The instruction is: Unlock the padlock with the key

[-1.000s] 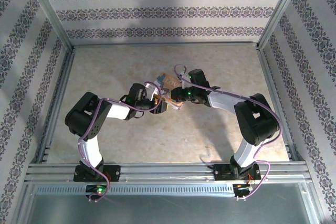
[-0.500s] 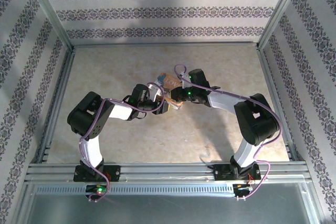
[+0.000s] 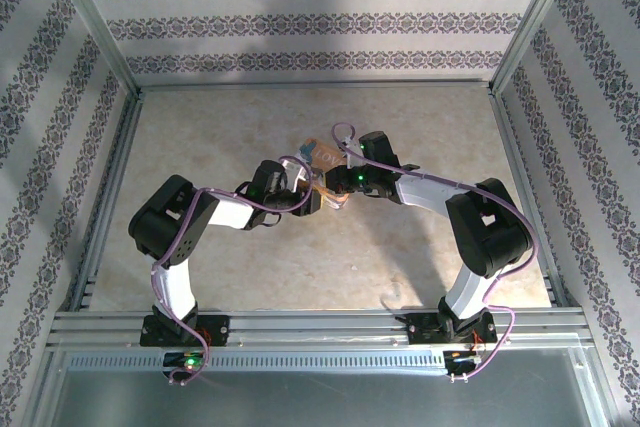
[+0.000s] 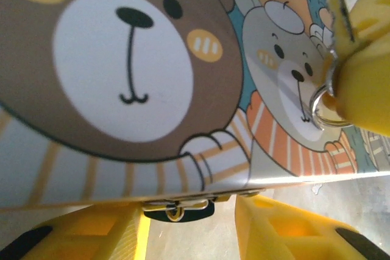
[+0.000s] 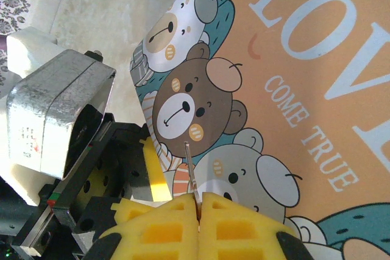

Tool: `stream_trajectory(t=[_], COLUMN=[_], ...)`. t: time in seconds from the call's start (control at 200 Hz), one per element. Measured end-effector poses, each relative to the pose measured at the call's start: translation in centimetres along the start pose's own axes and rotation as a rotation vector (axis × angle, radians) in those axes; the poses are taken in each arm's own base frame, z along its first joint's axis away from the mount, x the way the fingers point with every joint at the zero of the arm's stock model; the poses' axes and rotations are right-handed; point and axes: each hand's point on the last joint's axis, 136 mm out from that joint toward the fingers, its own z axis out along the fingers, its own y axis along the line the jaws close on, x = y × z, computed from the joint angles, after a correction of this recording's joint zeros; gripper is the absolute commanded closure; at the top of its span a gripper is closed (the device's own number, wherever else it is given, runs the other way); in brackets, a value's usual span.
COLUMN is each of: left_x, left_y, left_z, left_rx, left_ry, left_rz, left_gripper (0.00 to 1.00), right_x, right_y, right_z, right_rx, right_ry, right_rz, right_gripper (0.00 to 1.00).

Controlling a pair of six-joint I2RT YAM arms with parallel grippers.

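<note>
left tool (image 4: 183, 235) narrowing, still apart astride padlock (image 4: 178, 209) at box (image 5: 292, 89) edge | right tool (image 5: 199, 200) clamping key (image 5: 189, 165) over box face | likely bracing padlock for insertion

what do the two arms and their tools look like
The left arm and right arm both have chunky black joints and white links, with purple cables looped along them and small green lights at the bases. The left tool and right tool end in yellow fingers moulded with square recesses.
</note>
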Motion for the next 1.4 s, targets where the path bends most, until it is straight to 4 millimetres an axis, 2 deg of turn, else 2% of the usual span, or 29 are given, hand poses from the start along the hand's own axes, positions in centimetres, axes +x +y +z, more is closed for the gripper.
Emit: stream_trajectory(t=[0.67,1.064,1.234,1.404], left_x=[-0.1,-0.1,0.0,0.6], left_y=[-0.2,0.0,-0.1,-0.7], left_z=[0.3,0.3,0.4,0.1], left_rx=[-0.018,-0.022,-0.025,-0.018], left_ry=[-0.012,-0.032,-0.042,-0.036], left_rz=[-0.204,-0.277,-0.273,-0.282], left_gripper=[0.64,0.73,0.74,0.74], right_x=[0.0,-0.2,0.5,1.2], right_y=[0.1,0.0,0.3,1.5], right_z=[0.1,0.0,-0.9,-3.7], right_rx=[0.006,0.015,0.032,0.043], right_ry=[-0.005,-0.013,0.002,-0.024], right_rz=[-0.006,-0.009,-0.008,-0.063], right_gripper=[1.0,1.0,1.0,1.0])
